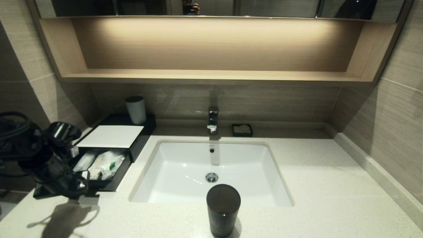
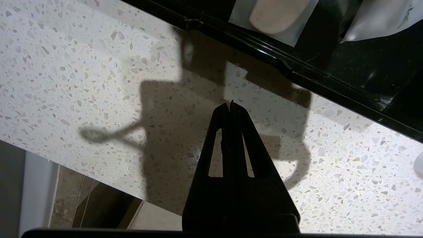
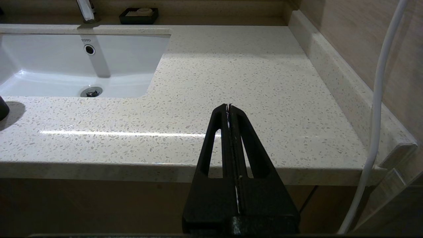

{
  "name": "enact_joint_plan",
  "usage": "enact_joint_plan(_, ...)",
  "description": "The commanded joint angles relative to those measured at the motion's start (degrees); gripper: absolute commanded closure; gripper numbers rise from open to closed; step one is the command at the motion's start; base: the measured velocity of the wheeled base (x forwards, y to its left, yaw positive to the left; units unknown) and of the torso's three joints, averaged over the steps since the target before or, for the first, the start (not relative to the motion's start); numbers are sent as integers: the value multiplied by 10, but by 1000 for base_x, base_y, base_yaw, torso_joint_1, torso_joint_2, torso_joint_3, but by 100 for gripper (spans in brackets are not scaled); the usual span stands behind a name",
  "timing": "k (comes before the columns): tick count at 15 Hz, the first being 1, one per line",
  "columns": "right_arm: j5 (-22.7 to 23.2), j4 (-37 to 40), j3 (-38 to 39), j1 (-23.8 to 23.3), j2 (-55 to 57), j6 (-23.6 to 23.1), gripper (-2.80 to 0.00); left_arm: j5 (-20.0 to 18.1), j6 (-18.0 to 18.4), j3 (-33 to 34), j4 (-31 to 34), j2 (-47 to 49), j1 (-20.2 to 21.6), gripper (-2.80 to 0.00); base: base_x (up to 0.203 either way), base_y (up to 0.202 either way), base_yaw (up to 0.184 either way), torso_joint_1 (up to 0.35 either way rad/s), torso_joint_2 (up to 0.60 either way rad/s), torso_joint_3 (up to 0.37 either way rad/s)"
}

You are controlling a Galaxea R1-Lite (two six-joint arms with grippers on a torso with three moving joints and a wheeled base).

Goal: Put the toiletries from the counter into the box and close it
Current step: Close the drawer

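Head view: three, maybe four toiletries (image 1: 102, 163) in box (image 1: 132, 150) drawer.

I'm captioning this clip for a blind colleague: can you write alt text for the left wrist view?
The shut left gripper hangs empty over the speckled counter, just short of the black box's open drawer. Two clear-wrapped toiletries lie inside the drawer, and the gripper's shadow falls on the stone.

black box (image 1: 138, 140) w/ white top panel (image 1: 110, 136), off-white speckled counter (image 1: 330, 185), white sink (image 1: 185, 172), dark cup (image 1: 223, 210), white cup (image 1: 136, 109).
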Motion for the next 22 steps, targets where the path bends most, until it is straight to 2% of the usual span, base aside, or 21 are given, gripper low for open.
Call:
enact_joint_plan(1, 0, 0, 1, 0, 0, 0, 0, 0, -1, -1, -4, 5, -1, 0, 0, 0, 0, 0, 0, 0)
enact_joint_plan(3, 0, 0, 0, 0, 0, 0, 0, 0, -2, 3, -33, 8, -1, 0, 0, 0, 0, 0, 0, 0)
enact_joint_plan(10, 0, 0, 0, 0, 0, 0, 0, -1, -4, -3, -42, 14, -2, 0, 0, 0, 0, 0, 0, 0)
enact_joint_plan(13, 0, 0, 1, 0, 0, 0, 0, -1, -5, 0, -76, 14, -2, 0, 0, 0, 0, 0, 0, 0)
enact_joint_plan(22, 0, 0, 1, 0, 0, 0, 0, -1, -9, 3, -123, 33, -3, 0, 0, 0, 0, 0, 0, 0)
